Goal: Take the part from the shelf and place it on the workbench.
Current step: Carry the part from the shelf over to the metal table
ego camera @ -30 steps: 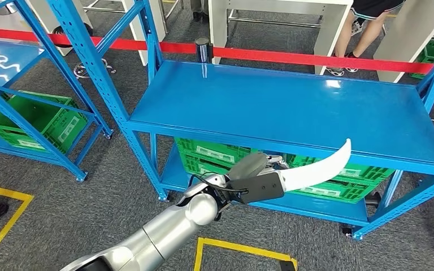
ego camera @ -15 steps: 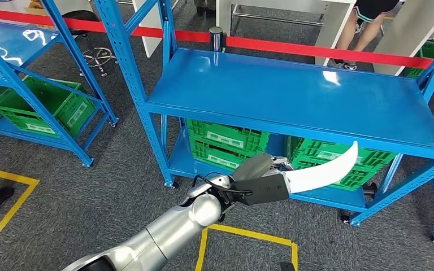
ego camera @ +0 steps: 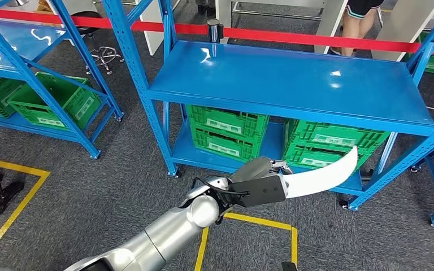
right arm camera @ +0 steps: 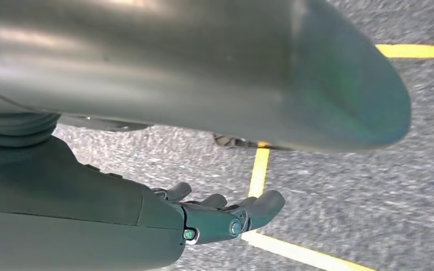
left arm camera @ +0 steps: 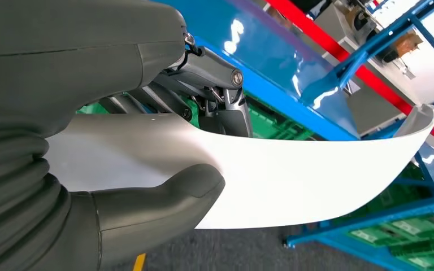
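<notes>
I look down on grey carpet with yellow floor lines (ego camera: 260,221) and a blue shelf (ego camera: 294,84) holding green crates (ego camera: 226,132) underneath, a red barrier tape (ego camera: 294,38) behind. My left hand (ego camera: 258,183) grips the part (ego camera: 322,174), a curved white blade in the air before the shelf's lower level; its long axis runs rightward, tip curling up. Thumb and fingers (left arm camera: 215,84) clamp its base. My right hand (right arm camera: 215,217) hangs over the floor, fingers loosely curled, holding nothing.

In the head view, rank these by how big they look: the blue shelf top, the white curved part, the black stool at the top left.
1. Blue shelf top, by far the largest.
2. White curved part, held by the left robot hand; being nearer the camera inflates it.
3. Black stool, smallest, partly hidden behind the rack.
</notes>
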### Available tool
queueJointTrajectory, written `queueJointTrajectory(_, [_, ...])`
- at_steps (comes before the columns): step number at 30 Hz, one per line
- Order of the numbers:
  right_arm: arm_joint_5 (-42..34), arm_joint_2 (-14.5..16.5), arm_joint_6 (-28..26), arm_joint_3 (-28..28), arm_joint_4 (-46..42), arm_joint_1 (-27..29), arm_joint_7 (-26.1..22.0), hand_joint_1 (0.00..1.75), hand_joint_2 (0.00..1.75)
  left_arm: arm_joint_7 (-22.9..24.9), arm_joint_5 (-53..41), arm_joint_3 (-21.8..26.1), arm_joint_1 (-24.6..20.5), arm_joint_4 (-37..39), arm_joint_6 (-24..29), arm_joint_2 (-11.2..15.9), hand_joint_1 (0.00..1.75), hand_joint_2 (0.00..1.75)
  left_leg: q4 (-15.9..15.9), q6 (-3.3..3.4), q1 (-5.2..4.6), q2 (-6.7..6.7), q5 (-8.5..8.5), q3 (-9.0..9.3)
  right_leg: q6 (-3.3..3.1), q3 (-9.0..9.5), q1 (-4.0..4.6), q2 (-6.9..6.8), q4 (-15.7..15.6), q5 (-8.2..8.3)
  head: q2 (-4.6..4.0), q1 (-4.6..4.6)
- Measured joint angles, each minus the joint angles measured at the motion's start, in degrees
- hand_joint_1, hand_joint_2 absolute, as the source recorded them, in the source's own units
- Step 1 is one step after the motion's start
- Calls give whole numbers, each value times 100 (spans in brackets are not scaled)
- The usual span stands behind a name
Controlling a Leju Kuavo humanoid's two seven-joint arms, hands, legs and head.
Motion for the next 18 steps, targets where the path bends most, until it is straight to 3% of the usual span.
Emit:
queueJointTrajectory(2, [-40,-24,-64,-19,0,44,-11,0,0,-45,40,-2,0,7,-48,-49,175,175,-750,51,-18,-19,-92,516,82,-69,-8,0,10,103,0,-9])
queueJointTrajectory(3, [-62,-40,-90,-34,0,69,-23,0,0,-65,56,-3,1,11,-63,-75,175,175,-954,98,-42,-29,-166,629,128,-78,-12,-1,-1,158,0,-11])
queueJointTrajectory(5, [-92,-81,-122,-73,0,137,-67,0,0,-84,90,-5,23,19,-73,-108,175,175,-1028,230,-79,-23,-108,603,222,-87,-39,-1,-49,260,0,-9])
queueJointTrajectory(6, [-107,-106,-134,-95,0,171,-90,0,0,-78,110,-5,43,17,-74,-119,175,175,-1039,296,-83,-9,-46,564,254,-114,-54,5,-34,220,0,-10])
queueJointTrajectory(7, [-122,-133,-145,-116,0,208,-113,0,0,-67,130,-5,68,10,-76,-128,175,175,-1055,358,-80,4,27,509,278,-166,-62,11,68,63,0,-3])
queueJointTrajectory(8, [-135,-158,-155,-133,0,237,-133,0,0,-50,145,-5,92,-1,-76,-136,175,175,-1068,407,-75,16,107,437,290,-244,-63,17,282,-196,0,8])
queueJointTrajectory(10, [-122,-198,-157,-152,0,262,-159,0,0,5,157,-5,140,-23,-76,-145,175,175,-1060,452,-94,24,251,259,303,-425,-45,27,976,-784,0,39])
queueJointTrajectory(11, [-93,-213,-152,-152,0,264,-157,0,0,42,157,-5,170,-33,-72,-141,175,175,-1051,459,-107,29,320,164,306,-473,-35,29,1309,-927,0,47])
queueJointTrajectory(12, [-50,-225,-139,-152,0,263,-144,0,0,84,157,-5,207,-46,-61,-133,175,175,-1039,460,-119,35,388,66,303,-454,-26,31,1518,-927,0,49])
queueJointTrajectory(13, [0,-232,-119,-152,0,261,-122,0,0,126,155,-5,246,-68,-39,-122,175,175,-1027,455,-129,40,453,-33,290,-346,-17,31,1551,-813,0,48])
queueJointTrajectory(15, [96,-237,-62,-142,0,246,-74,0,0,200,145,-5,316,-139,22,-100,175,175,-993,431,-135,39,574,-209,252,143,0,32,1069,-556,0,47])
queueJointTrajectory(17, [171,-227,-10,-114,0,208,-21,0,0,230,133,-4,369,-243,74,-75,175,175,-960,380,-155,33,680,-322,191,698,31,45,290,-633,0,46])
queueJointTrajectory(18, [195,-220,8,-99,0,190,2,0,0,231,131,-4,391,-290,89,-64,175,175,-955,351,-163,32,729,-347,156,852,45,52,39,-717,0,47])
